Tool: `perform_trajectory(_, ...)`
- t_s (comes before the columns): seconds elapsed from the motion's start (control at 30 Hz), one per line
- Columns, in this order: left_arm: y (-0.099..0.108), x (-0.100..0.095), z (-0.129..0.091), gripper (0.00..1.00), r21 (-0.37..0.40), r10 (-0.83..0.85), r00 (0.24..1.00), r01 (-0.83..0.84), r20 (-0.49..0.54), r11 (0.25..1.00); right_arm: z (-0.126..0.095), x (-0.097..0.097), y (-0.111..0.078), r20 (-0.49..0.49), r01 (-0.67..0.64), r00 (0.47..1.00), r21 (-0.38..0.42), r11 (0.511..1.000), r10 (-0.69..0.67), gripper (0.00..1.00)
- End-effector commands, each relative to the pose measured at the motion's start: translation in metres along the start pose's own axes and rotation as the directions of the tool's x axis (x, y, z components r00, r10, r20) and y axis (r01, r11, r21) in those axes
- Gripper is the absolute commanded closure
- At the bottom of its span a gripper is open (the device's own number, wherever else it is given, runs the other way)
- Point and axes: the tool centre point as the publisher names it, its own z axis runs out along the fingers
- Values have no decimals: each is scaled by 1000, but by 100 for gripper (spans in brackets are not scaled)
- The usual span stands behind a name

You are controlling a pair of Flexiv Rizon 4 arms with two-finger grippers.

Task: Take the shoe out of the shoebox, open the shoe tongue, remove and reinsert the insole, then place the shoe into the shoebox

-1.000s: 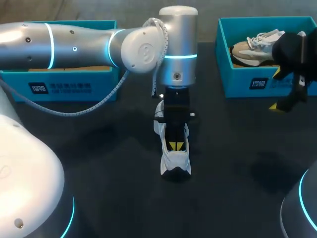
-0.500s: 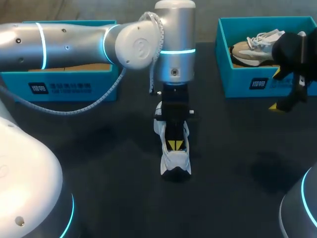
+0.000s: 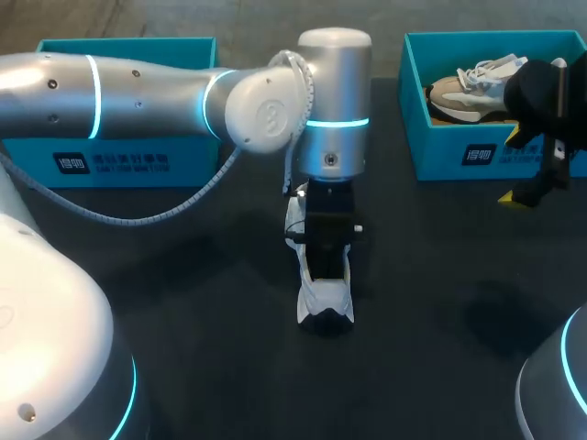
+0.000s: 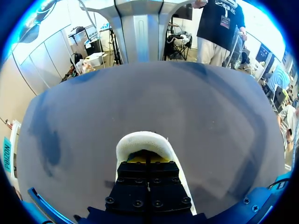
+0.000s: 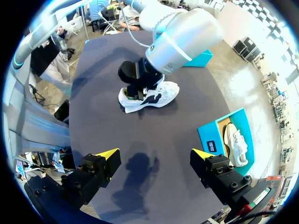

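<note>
left claw [image 4: 147, 159]: fingers pressed together, pointing down at a slant into the shoe's opening. Only slivers of the yellow tips show in my left wrist view. Can't tell if anything thin is caught between them.
left arm [image 3: 138, 87]: comes in from the left and runs level across the far part of the table. Its last link slants down over mid-table, wrist tilted. Silver shell, blue light rings, grey cable looped under it.
shoe [image 3: 326, 302] vs left claw: directly under and around the claw. It sits upright on its sole at mid-table, heel toward the near edge, toe end hidden under the wrist. The collar rim wraps the fingers.
shoe build: white low sneaker with a soft padded rim and dark marks on the side.
right claw [image 5: 153, 154]: fingers spread wide, nothing between them. It hangs over bare table at the right, just near of the right shoebox and well apart from the shoe.
right arm [image 3: 550, 92]: black wrist housing at the right edge, overlapping the right shoebox's corner in the head view.
right shoebox [image 3: 459, 156]: teal card, open top, far right. It holds a second shoe [image 3: 468, 87], beige and white with white laces.
left shoebox [image 3: 128, 160]: teal, open, far left, partly hidden by the left arm.
table [image 3: 183, 302]: dark, matte, flat.
</note>
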Motion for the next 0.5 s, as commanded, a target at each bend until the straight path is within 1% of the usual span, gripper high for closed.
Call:
perform_trajectory(0.03, 5, -4, 11, 100, -21, -11, 1000, 11, -15, 1000, 1, -2, 1, -3, -1, 1000, 4, 1000, 1, 0)
perform_trajectory(0.1, 5, -3, 11, 100, -29, -15, 1000, 15, -9, 999, 1, -2, 1, -3, -1, 1000, 4, 1000, 1, 0)
perform_trajectory(0.13, 4, -1, 10, 100, -46, -20, 1000, 20, -11, 999, 1, -2, 1, -3, -1, 1000, 4, 1000, 1, 0)
perform_trajectory(0.2, 2, 2, 3, 100, -69, -30, 1000, 30, 9, 997, 1, -2, 1, -3, -1, 1000, 4, 1000, 1, 0)
perform_trajectory(0.27, -1, 4, -6, 100, -129, -29, 999, 33, 35, 991, 1, -2, 1, -3, -1, 1000, 4, 1000, 1, 0)
perform_trajectory(0.37, -4, 5, -17, 100, -197, -26, 997, 41, 78, 980, 1, -2, 1, -3, -1, 1000, 4, 1000, 1, 0)
perform_trajectory(0.43, -3, 5, -18, 100, -203, -25, 996, 42, 87, 978, 1, -2, 1, -3, -1, 1000, 4, 1000, 1, 0)
perform_trajectory(0.5, 0, 4, -17, 100, -209, -40, 997, 54, 72, 976, 1, -2, 1, -3, -1, 1000, 4, 1000, 1, 0)
